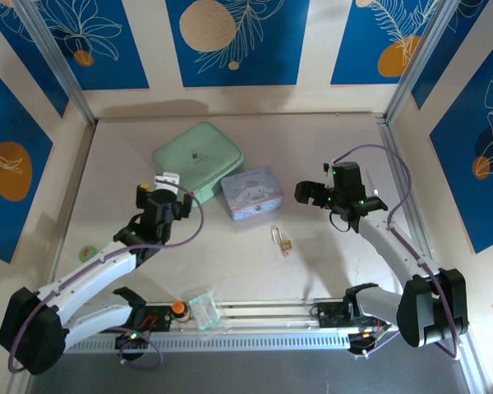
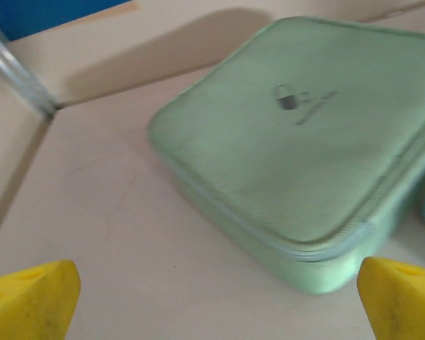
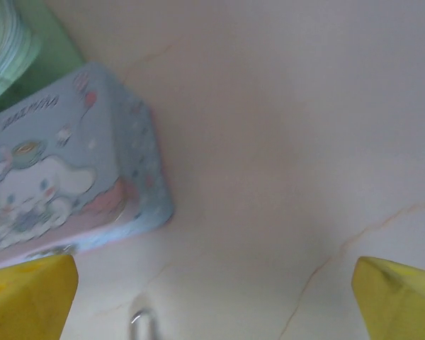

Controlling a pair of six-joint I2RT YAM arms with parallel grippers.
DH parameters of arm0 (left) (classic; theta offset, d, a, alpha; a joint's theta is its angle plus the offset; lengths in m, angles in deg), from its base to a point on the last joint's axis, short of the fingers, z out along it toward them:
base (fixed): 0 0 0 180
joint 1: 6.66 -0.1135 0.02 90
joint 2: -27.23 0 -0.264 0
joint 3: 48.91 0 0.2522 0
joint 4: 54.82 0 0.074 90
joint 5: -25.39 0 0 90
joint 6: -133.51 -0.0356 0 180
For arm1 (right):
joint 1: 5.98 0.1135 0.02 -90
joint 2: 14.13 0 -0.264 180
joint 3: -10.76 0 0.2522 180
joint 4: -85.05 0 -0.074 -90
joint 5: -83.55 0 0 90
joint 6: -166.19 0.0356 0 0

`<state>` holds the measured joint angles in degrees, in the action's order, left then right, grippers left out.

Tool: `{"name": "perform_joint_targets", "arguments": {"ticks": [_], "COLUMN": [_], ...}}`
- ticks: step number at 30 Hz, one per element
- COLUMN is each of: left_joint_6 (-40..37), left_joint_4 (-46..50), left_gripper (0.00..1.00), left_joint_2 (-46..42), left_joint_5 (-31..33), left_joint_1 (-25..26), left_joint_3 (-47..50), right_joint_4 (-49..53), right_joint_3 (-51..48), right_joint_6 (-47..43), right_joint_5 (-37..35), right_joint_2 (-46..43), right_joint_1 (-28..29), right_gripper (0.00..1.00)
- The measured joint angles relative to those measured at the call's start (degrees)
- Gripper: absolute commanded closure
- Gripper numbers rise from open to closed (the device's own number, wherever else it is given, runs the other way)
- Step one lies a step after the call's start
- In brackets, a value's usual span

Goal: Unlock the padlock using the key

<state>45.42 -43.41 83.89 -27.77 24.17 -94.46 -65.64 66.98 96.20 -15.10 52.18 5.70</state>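
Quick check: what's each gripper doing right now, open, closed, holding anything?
Left gripper: open, holding nothing, facing the green case.
Right gripper: open, holding nothing, above the table near the cartoon tin.

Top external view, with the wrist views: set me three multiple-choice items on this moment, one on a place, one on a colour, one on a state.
1. Where does the padlock lie relative to the cartoon tin?
A. on its lid
B. on the table, on the side nearer the arm bases
C. behind it, by the far wall

2. What colour is the larger case behind the tin?
A. red
B. black
C. pale green

3. How is the right gripper?
A. open, nothing between its fingers
B. shut on the padlock
C. shut on the tin

Answers:
1 B: the top view shows it on bare table below the tin.
2 C: it is green in the top and left wrist views.
3 A: the right wrist view shows its yellow fingertips far apart over bare table.
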Motion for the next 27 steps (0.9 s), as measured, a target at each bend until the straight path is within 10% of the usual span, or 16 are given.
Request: {"name": "perform_joint_targets", "arguments": {"ticks": [8,27], "left_joint_6": [-2.7,-0.3], "left_joint_4": [-13.8,-42.2], "left_gripper": [0.0,0.0], "left_joint_2": [3.7,27.0], "left_joint_5": [-7.1,-24.5], "left_joint_1": [-17.5,-28.5], "left_joint_3": [7.9,11.6], "right_joint_4": [-19.8,-53.7], "right_joint_3": [-9.9,-19.8], "right_joint_6": [-8.5,-9.0], "right_joint_5": [-2.0,0.0], "right_joint_2": [2.3,14.4], "right_joint_1": [-11.3,-15.3], "right_gripper": [0.01,0.01]}}
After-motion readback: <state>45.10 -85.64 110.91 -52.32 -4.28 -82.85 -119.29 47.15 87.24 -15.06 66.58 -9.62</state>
